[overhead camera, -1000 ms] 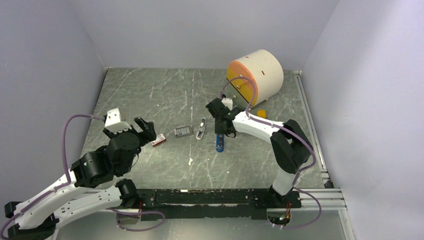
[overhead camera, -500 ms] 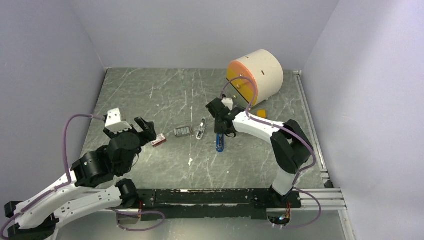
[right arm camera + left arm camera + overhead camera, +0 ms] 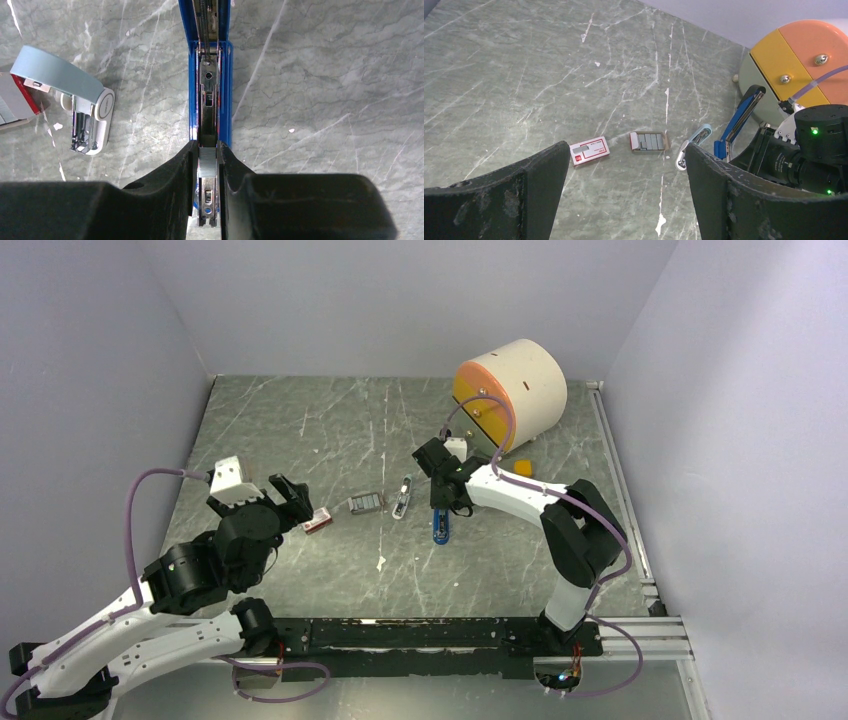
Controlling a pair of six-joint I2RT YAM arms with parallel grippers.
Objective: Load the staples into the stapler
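Note:
The blue stapler [image 3: 439, 527] lies open on the table, its metal channel [image 3: 209, 90] facing up. My right gripper [image 3: 207, 161] is shut on a short grey strip of staples [image 3: 207, 165], held right over the channel near its front end. In the top view the right gripper [image 3: 441, 498] sits directly above the stapler. The remaining block of staples [image 3: 651, 141] rests in a small cardboard tray left of the stapler [image 3: 738, 120]. My left gripper [image 3: 625, 170] hovers open and empty, well short of that tray.
A red-and-white box [image 3: 589, 150] lies left of the staple tray. A short pale-blue-and-white stapler [image 3: 693, 146] lies between tray and blue stapler. A large cream cylinder with an orange and yellow face [image 3: 510, 390] stands at the back right.

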